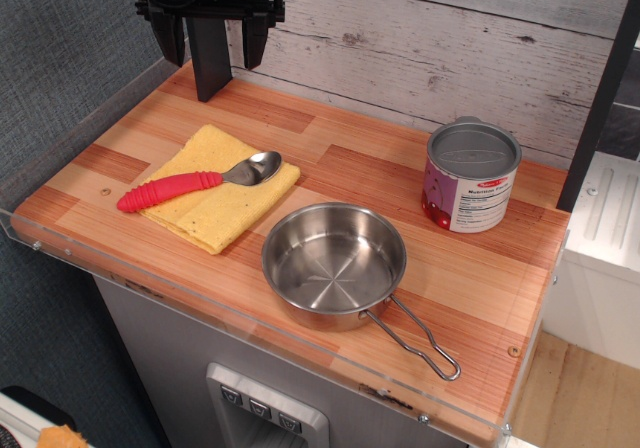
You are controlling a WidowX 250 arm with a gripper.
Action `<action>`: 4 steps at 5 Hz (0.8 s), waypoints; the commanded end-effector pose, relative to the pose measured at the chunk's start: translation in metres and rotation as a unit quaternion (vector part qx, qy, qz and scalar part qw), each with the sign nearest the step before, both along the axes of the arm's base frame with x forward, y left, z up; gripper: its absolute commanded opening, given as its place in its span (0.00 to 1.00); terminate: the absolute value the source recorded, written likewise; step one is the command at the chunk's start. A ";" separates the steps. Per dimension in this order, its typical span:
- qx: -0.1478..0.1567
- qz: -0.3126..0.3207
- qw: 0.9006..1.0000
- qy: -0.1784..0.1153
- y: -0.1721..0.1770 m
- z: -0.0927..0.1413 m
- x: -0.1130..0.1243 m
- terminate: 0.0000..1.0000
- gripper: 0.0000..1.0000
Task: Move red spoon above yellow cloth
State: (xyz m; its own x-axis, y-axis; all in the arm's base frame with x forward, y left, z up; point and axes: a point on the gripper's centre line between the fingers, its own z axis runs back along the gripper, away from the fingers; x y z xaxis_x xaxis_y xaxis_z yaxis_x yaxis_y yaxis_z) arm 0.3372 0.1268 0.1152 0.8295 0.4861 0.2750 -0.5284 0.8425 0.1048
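Note:
The red spoon [190, 182] lies flat across the yellow cloth [222, 205], its red ribbed handle pointing left past the cloth's left edge and its silver bowl at the cloth's upper right. The cloth lies on the left part of the wooden counter [480, 278]. My gripper [213, 43] hangs high at the back left, above and behind the cloth, well clear of the spoon. Its two black fingers stand apart with nothing between them.
A steel pan [333, 264] with a wire handle sits right of the cloth, near the front edge. A tin can [471, 176] stands at the back right. A plank wall runs behind, and a clear plastic lip edges the counter's front and left.

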 end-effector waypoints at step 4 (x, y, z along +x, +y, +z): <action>0.021 -0.299 0.949 0.103 0.032 0.003 -0.047 0.00 1.00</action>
